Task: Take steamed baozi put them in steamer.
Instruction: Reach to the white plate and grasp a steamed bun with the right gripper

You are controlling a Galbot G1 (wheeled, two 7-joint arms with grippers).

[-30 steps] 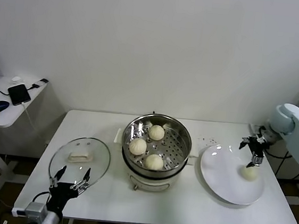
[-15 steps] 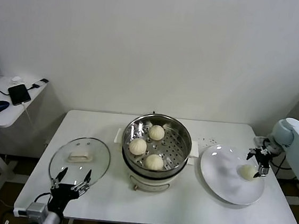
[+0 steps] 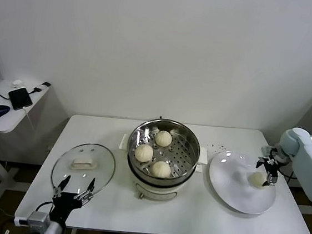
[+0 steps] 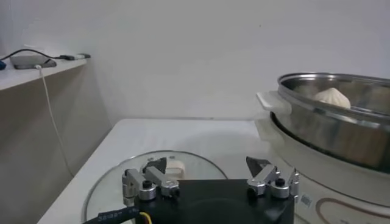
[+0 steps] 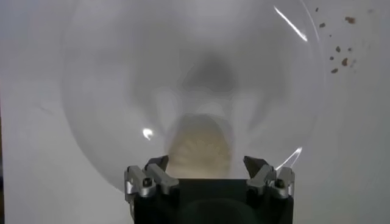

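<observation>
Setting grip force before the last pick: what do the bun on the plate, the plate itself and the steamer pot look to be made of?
Baozi on the plate: soft matte dough, pale cream, pleated top in the right wrist view.
Plate: smooth glossy white, likely ceramic or melamine; it shows sharp highlights.
Steamer: shiny stainless steel pot with perforated tray, on a white, probably plastic, base.

Your right arm reaches in from the right edge, its pale forearm angled inward and the wrist bent down. Your right claw [image 3: 267,172] points downward with its jaws spread wide, nothing held between the fingers [image 5: 157,175]. Your left arm sits low at the near left edge, its left claw [image 3: 73,188] aimed forward and level, jaws likewise wide apart and empty.
</observation>
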